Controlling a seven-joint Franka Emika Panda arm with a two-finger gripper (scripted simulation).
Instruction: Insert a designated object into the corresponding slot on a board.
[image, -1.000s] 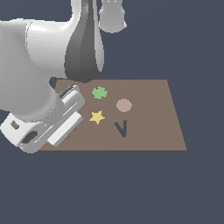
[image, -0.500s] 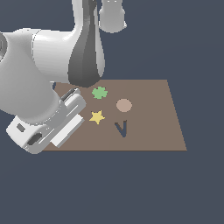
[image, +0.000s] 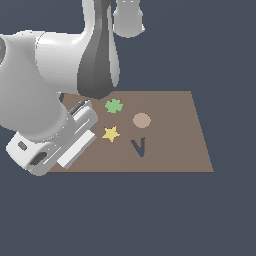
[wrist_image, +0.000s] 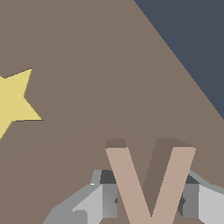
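Tan-pink V-shaped piece (wrist_image: 150, 183), flat with two thin arms, sits clamped between the end effector (wrist_image: 148, 202) fingers above the brown board (wrist_image: 87, 52).

Tan V piece (wrist_image: 148, 183) upright above brown board (image: 170, 150); navy V slot (image: 139, 147) near the yellow star (image: 111, 134)

Board (image: 175, 135): plain brown | V piece (wrist_image: 148, 179): light tan-pink | slot (image: 139, 147): dark navy | star (image: 111, 134): yellow | clover (image: 114, 106): green | disc (image: 142, 120): tan | arm (image: 45, 95): white and grey | surroundings: dark blue-grey
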